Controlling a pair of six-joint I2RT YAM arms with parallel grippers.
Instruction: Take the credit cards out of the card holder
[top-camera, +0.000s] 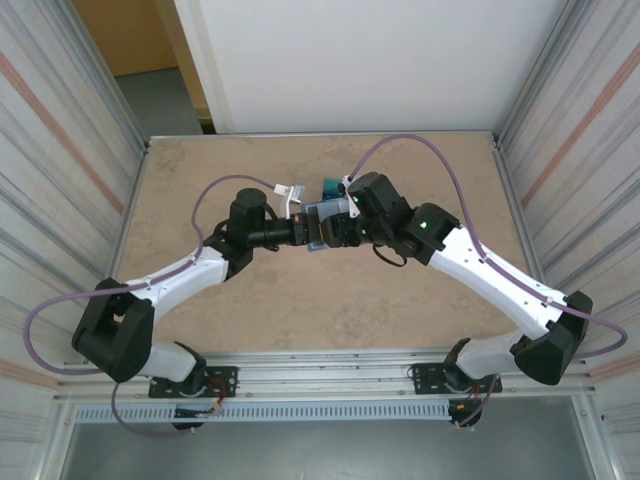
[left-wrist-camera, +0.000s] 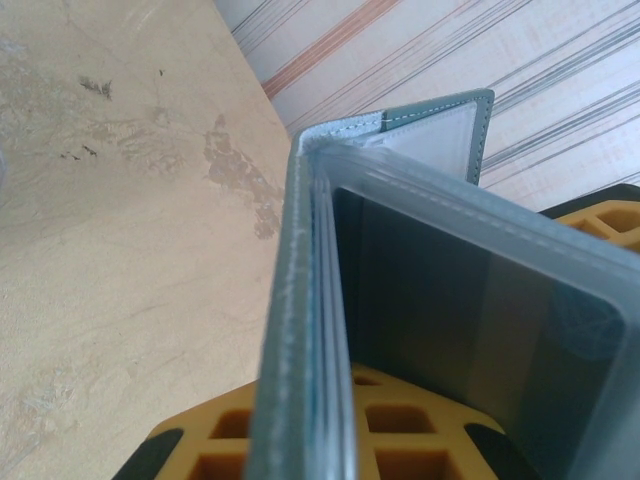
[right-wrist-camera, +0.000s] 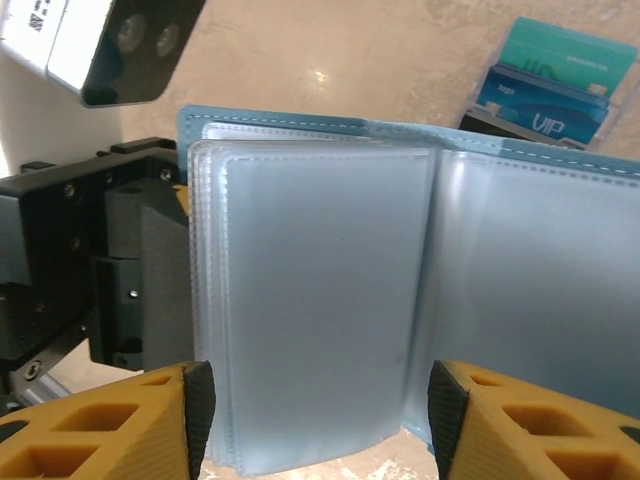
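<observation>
1. Card holder (right-wrist-camera: 320, 280): qty 1.
2. Credit cards: qty 2 visible, 1 teal (right-wrist-camera: 572, 52), 1 blue (right-wrist-camera: 540, 102).
3. Clear tray (right-wrist-camera: 478, 121): qty 1.
4. Arms: qty 2, w/ 1 hand ea. – left hand (top-camera: 304, 232), right hand (top-camera: 332, 229).
5. Desk (top-camera: 200, 180): qty 1.

Credit cards (right-wrist-camera: 560, 70) sit partly hidden behind the card holder (right-wrist-camera: 320, 300) (one side cut off at pic edge).

The left arm (top-camera: 180, 272) and right arm (top-camera: 490, 275) bend inward, wrists meeting. The left pincer (top-camera: 303, 232) is clamped nearly closed; the right pincer (top-camera: 333, 228) faces it, yellow fingers (right-wrist-camera: 150, 425) spread apart.
</observation>
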